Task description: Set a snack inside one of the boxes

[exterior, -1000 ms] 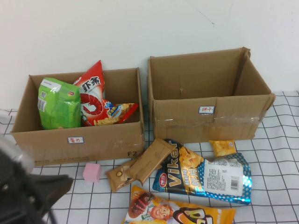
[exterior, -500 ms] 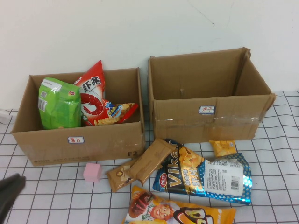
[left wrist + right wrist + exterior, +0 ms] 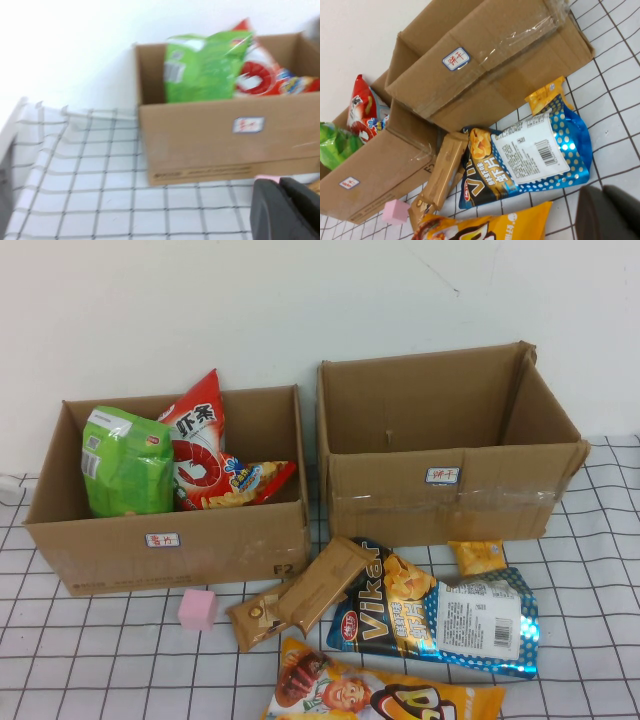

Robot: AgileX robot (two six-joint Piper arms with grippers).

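While both arms sit outside the high view, the left gripper (image 3: 285,210) and right gripper (image 3: 610,212) show only as dark bulk in their wrist views (finger state cannot be told). Snacks (image 3: 430,615) crowd the cloth's (image 3: 100,660) near edge before the right box (image 3: 450,495); a pink cube (image 3: 197,609) fronts the left box (image 3: 170,540).

High overhead, wrists low, perhaps sharing left box (image 3: 170,540)
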